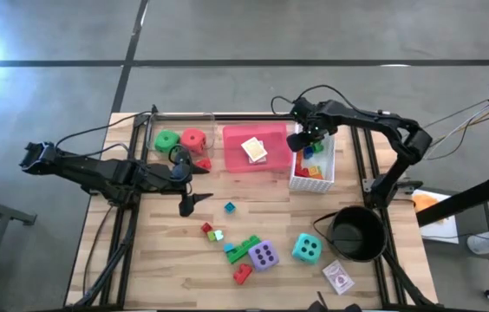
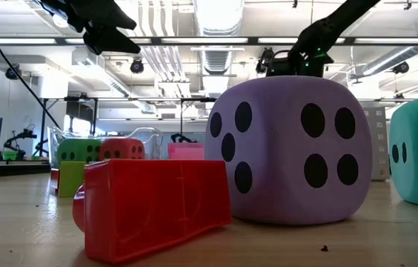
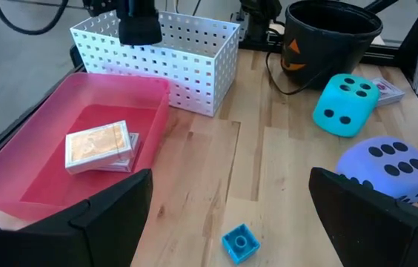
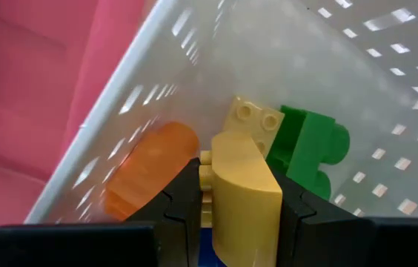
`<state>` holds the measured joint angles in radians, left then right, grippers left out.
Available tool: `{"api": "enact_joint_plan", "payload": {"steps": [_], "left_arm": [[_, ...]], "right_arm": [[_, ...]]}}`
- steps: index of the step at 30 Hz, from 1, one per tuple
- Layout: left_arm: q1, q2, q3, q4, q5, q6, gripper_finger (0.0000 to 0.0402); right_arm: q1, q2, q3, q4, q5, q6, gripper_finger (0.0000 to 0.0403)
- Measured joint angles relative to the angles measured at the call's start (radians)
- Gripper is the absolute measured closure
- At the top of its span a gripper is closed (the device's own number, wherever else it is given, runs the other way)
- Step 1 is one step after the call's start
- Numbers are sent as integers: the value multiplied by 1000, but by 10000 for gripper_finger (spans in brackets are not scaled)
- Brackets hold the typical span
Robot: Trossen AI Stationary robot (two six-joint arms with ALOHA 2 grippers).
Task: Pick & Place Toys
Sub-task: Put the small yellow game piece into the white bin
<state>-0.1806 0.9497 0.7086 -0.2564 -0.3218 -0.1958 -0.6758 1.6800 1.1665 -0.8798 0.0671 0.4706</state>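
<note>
Nearest the front edge of the pale wooden slat table (image 1: pixel 279 212) there's a small card pack (image 1: pixel 339 277) lying flat, off to the right, and a red plastic brick (image 1: pixel 242 274) more toward the middle. Just behind those sit the purple soft die (image 1: pixel 264 255) and the teal soft die (image 1: pixel 306 248), close together, with a green plastic brick (image 1: pixel 243 250) right beside the purple one and a little red and green brick cluster (image 1: pixel 211 232) to its left. The black round pot (image 1: pixel 357 233) stands on the right, near the teal die. A bit farther in, a small blue plastic brick (image 3: pixel 239 242) lies alone on the wood, and the left gripper (image 1: pixel 194 202) hovers near it with its fingers spread wide, nothing between them. Farther back, the pink plastic tray (image 1: pixel 236 154) holds two more card packs, one on top of the other. To the tray's left, a clear bin (image 1: pixel 159 121) has the green soft die (image 1: pixel 167 141) and the red soft die (image 1: pixel 193 140) side by side. At the far right, the right gripper (image 4: pixel 240 194) sits over the white mesh basket (image 1: pixel 326 169), pinched on a yellow plastic brick (image 4: pixel 244 189), with an orange rounded piece (image 4: pixel 148 169) and a green brick (image 4: pixel 310 147) lying in the basket below it.
</note>
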Motion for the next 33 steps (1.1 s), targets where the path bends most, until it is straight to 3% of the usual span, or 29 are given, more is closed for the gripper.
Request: {"api": "enact_joint_plan", "payload": {"steps": [23, 33], "left_arm": [[0, 2, 0, -4, 0, -15, 36], [0, 2, 0, -4, 0, -14, 36]], "right_arm": [[1, 6, -4, 3, 1, -11, 317], [0, 4, -4, -5, 4, -27, 183]]}}
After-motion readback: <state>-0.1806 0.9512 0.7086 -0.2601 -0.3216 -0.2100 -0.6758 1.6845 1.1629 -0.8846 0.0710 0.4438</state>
